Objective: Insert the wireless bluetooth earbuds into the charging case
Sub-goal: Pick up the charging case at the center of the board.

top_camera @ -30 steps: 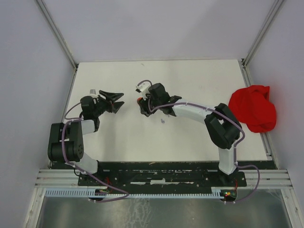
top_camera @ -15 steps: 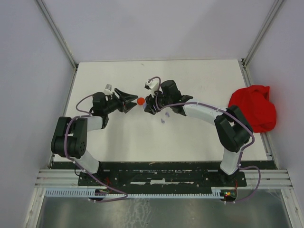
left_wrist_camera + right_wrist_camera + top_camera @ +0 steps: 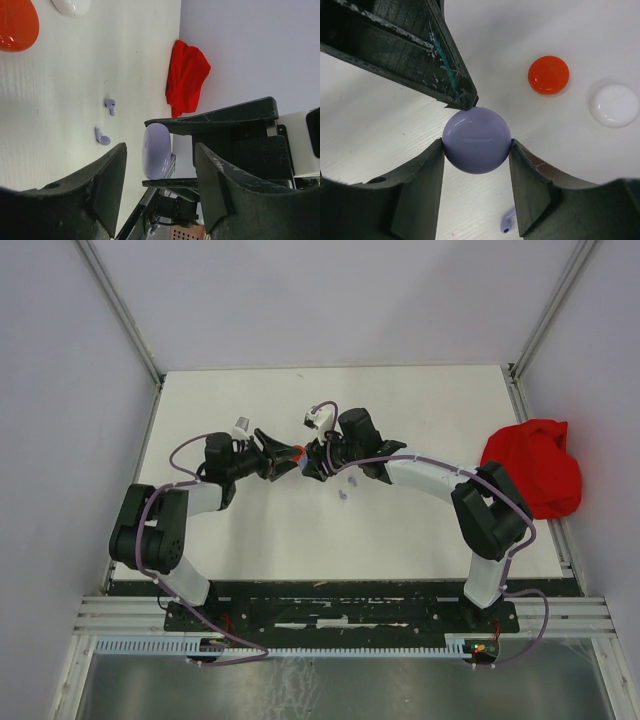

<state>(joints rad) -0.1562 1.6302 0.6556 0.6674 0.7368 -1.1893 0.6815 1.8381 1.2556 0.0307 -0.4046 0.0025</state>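
Left gripper (image 3: 284, 458), jaws wide and empty, had moved in on purple charging case (image 3: 156, 151) clamped by right gripper (image 3: 477, 150); probably lid-opening next, purple earbuds (image 3: 110, 105) still loose.

left gripper (image 3: 286, 461) tip against purple case (image 3: 476, 140) in right gripper (image 3: 476, 152), table (image 3: 420, 410) free behind

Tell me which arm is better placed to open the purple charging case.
Left, I'd say. The right gripper is shut on the purple charging case, so it is busy holding it. The left gripper is open and empty, with one fingertip at the case's edge.
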